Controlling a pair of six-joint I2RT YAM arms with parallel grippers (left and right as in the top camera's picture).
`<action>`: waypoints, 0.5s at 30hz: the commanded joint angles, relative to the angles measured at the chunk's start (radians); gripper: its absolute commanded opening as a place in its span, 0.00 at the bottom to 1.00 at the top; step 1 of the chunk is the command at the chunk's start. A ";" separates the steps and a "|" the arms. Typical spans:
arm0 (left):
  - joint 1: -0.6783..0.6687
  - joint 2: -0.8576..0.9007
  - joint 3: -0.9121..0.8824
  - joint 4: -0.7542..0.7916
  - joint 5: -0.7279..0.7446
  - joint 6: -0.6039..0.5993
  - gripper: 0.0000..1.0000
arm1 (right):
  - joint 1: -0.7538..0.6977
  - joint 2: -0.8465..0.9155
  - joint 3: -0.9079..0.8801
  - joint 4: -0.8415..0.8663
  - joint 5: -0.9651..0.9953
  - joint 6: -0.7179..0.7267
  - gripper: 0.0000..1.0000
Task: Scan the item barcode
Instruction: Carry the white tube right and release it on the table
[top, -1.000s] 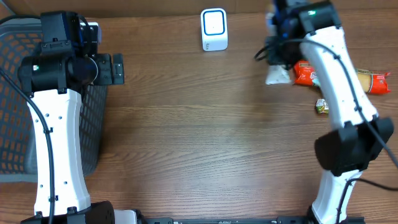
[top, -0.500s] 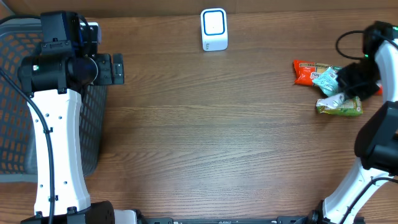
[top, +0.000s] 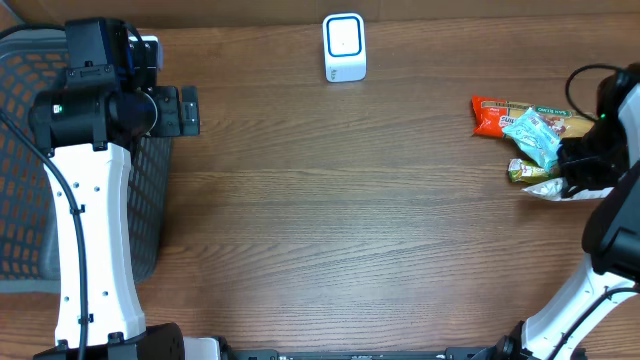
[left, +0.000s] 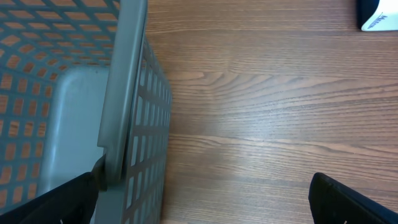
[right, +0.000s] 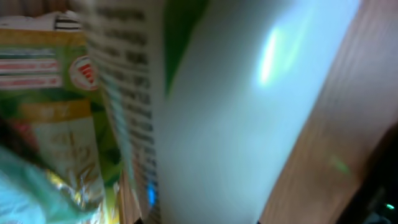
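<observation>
Far right of the scanner (top: 344, 47), a white-and-green packet (top: 545, 190) is pinched in the right gripper (top: 572, 178).
Its jaws are closed on the packet; a green packet (top: 520, 170), a light-blue packet (top: 533, 130) and an orange packet (top: 492, 116) lie just beside it. Well left of the scanner, the left gripper (left: 202, 193) hangs wide open over the mesh basket (left: 124, 93) rim.
</observation>
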 joint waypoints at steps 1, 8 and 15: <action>0.005 0.008 0.009 0.003 0.006 0.015 0.99 | 0.023 -0.027 -0.056 0.056 0.014 0.002 0.12; 0.005 0.008 0.009 0.003 0.005 0.015 1.00 | 0.030 -0.032 -0.066 0.108 -0.021 -0.219 0.36; 0.005 0.008 0.009 0.003 0.006 0.015 1.00 | 0.032 -0.135 -0.016 0.110 -0.073 -0.321 0.48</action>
